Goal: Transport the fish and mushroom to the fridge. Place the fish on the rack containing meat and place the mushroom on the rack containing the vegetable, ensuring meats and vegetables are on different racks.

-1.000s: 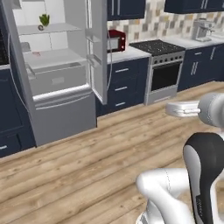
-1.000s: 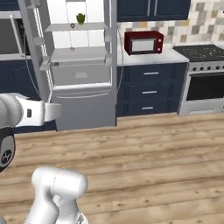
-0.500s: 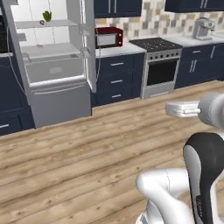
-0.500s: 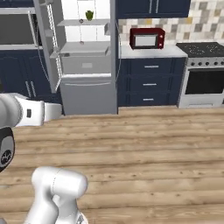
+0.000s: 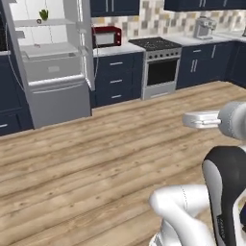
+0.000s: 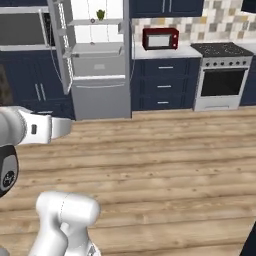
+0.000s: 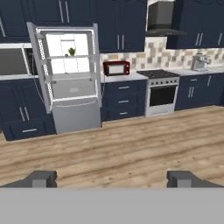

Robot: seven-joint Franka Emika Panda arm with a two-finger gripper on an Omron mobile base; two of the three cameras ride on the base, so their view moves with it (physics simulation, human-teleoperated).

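**Base moved back from the open fridge**

Since the earlier frames the whole scene has shifted as the base has driven, with the fridge [image 7: 70, 78] now farther away. Its doors are open, and a green vegetable [image 7: 71, 52] is seen on an upper rack. The gripper [image 7: 112, 178] is spread wide, with nothing between its fingertips.

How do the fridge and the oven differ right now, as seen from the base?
The fridge stands open, its lit white shelves showing; the oven is shut, with a dark glass door. The fridge is tall and reaches the upper cabinets; the oven stops at counter height. Both are grey metal and stand along the same wall.
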